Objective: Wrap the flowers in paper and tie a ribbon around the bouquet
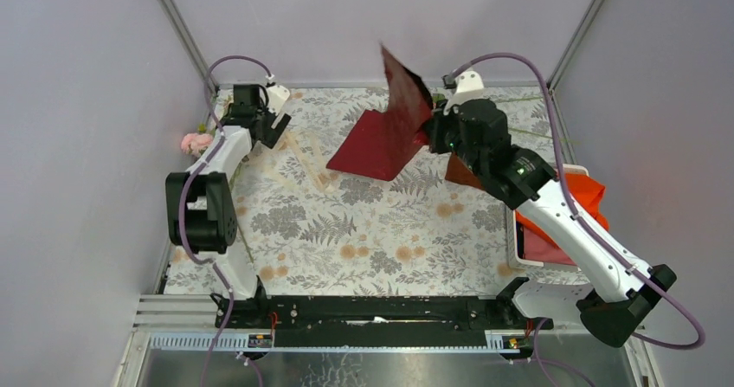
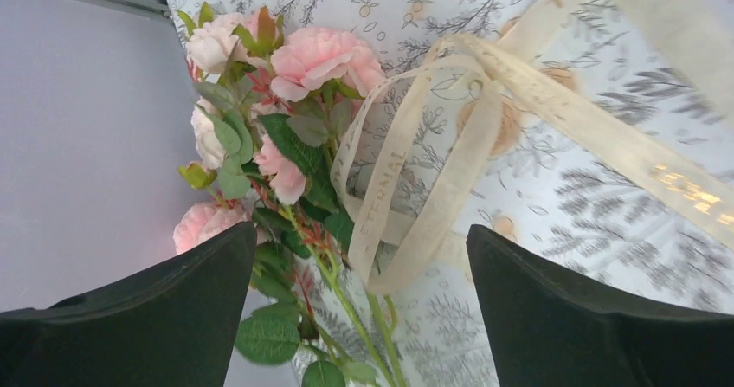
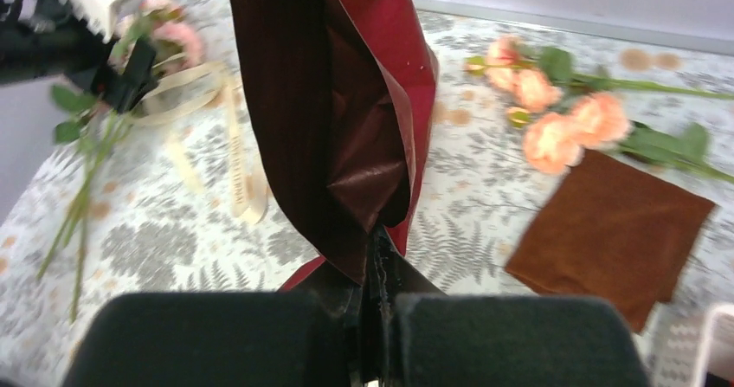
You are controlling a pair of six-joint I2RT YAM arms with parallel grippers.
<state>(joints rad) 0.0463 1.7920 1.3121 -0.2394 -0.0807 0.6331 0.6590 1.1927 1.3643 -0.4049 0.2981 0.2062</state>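
Grey walls (image 1: 86, 101) close in a table (image 1: 372, 240) covered with a leaf-and-flower print, two robot arms bolted at its near edge.

The right pincer (image 3: 376, 274) is pressed together on one edge of the paper (image 1: 389, 127), holding it up over the far middle of the table. The sheet is bent: one part stands upright, showing its dark maroon side to the wrist camera, while a crimson part spreads low toward the table. Whether that lower part touches the table cannot be told.

The left pincer (image 2: 362, 227) hangs at the far left corner with its fingers wide apart and nothing between them. Below it lie the pink flowers (image 2: 316, 58), blossoms at the left edge by the wall and green stems running toward the near edge. The cream ribbon (image 2: 450, 145) loops loosely just beside those stems and trails toward the middle of the table.

Peach flowers (image 3: 554, 119) lie along the far edge toward the right corner, well apart from the pink ones. A brown square (image 3: 614, 231) lies flat just beside them, and an orange cloth (image 1: 589, 198) sits at the right edge.
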